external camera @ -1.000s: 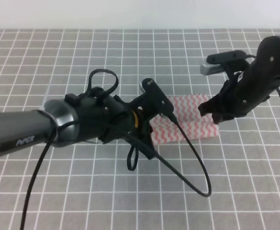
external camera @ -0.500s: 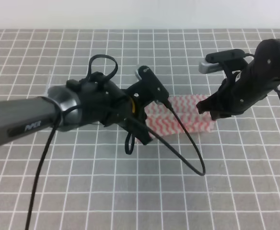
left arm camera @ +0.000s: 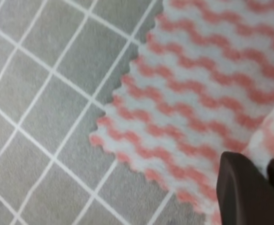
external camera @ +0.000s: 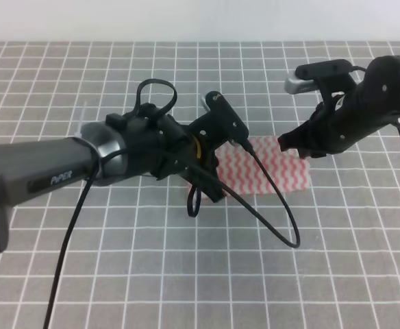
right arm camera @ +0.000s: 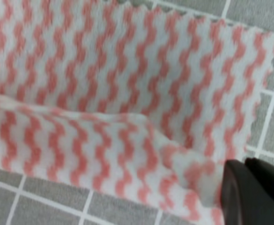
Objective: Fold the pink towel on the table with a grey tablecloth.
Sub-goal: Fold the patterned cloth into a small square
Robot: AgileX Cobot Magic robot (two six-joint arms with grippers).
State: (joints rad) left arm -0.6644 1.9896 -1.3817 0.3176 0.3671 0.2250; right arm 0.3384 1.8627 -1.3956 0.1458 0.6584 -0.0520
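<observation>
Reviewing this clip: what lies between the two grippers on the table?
In the exterior high view, only the pink towel spans between the left gripper and right gripper, lying on the grey tablecloth.

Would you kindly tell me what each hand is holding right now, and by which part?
Both hold the pink-and-white zigzag-striped towel: the right hand pinches a lifted corner, and the left hand pinches its edge.

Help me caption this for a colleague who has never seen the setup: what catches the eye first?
The pink towel lies mid-table on the grey gridded tablecloth, flanked by two black arms. The left gripper and right gripper each pinch a lifted edge of it, as the wrist views show.
</observation>
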